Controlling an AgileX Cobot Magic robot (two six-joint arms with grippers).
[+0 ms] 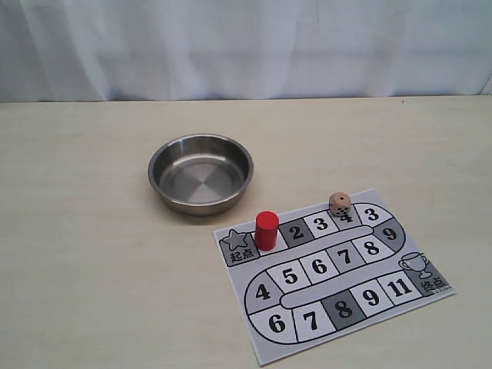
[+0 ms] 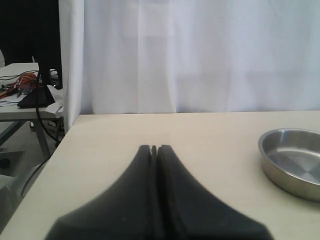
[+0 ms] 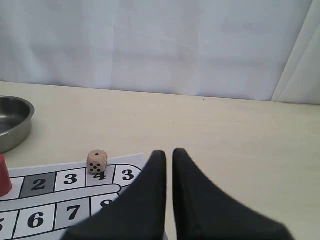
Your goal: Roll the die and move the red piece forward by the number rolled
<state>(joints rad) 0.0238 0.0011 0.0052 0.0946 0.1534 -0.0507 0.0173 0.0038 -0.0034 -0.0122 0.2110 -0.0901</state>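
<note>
I read the worktop [image 1: 92, 231] as pale beige with a faint horizontal grain. The bowl [image 1: 157, 165] is silver-grey, with concentric rings on its floor. The board [image 1: 307, 296] is a white sheet whose track squares come in white, light grey and dark grey, each with a black numeral; I also make out a grey star and an outlined trophy. The red piece [image 1: 267, 230] is plain glossy red. The die [image 1: 340, 204] is light tan with dark dots. The left pincer [image 2: 154, 148] and right pincer [image 3: 169, 152] look matt black to me, the curtain [image 1: 246, 46] white.
</note>
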